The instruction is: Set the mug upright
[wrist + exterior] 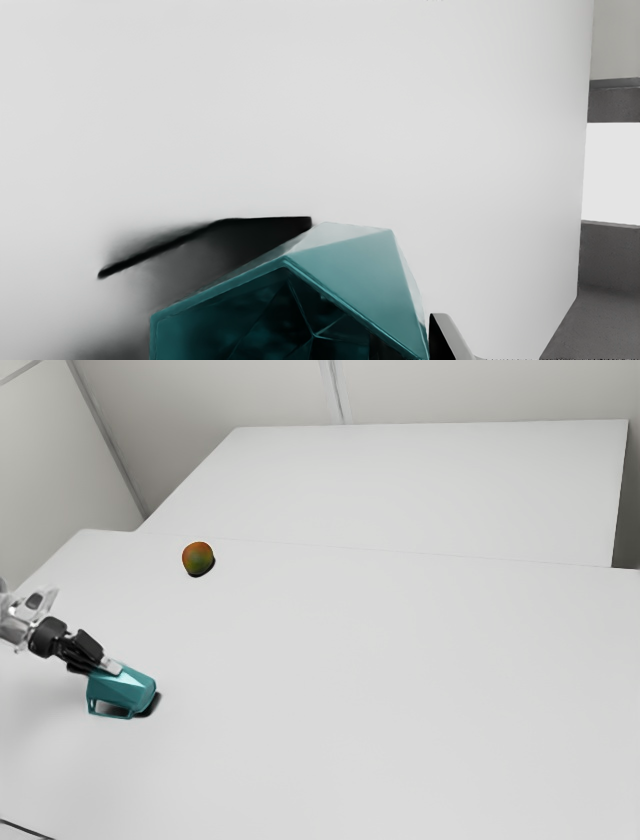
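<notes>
1 mug [125,683] on its side, toward tabletop [350,660] edge at exterior view's left | probably stiff, slick, chippable | pinch 1 wall [350,265] by rim [220,292], avoiding handle [110,716] | jaws: cannot tell whether wide or holding

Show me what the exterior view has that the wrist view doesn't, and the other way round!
Exterior view's own: the round red-and-green fruit, the mug's handle and the arm.

Wrist view's own: the mug's dark, hollow inside and a gray surface past the table's edge.

Both: the teal mug, the white table and part of the claw.
</notes>
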{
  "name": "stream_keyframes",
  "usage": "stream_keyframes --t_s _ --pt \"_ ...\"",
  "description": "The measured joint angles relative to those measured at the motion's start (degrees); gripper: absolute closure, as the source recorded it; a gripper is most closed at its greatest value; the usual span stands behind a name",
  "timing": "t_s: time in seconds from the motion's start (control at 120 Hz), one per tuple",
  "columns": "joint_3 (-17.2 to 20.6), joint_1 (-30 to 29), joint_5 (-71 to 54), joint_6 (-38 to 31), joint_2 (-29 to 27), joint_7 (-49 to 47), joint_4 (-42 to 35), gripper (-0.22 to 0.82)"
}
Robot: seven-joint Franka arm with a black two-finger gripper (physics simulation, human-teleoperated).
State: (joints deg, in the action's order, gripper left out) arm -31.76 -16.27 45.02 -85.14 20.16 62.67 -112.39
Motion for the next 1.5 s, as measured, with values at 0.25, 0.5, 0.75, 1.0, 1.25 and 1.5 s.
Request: stream_keyframes --t_s 0.25,0.5,0.75,1.0,1.25,1.5 --pt "1.3 0.1 -0.4 1.7 -3.2 0.9 -0.4 0.76" --pt "9.2 0.7 -7.6 -0.2 -12.8 -2.1 -0.2 0.78" --pt "20.6 7.6 -21.5 -8.2 -19.6 -10.6 0.4 0.79" --pt "31.0 11.8 -33.8 -20.4 -22.0 -19.5 -1.0 0.79" --pt "34.1 10.2 -39.9 -33.4 -21.2 -25.9 -6.0 0.79" --pt "35.4 5.6 -42.4 -44.4 -20.3 -30.1 -11.8 0.79"
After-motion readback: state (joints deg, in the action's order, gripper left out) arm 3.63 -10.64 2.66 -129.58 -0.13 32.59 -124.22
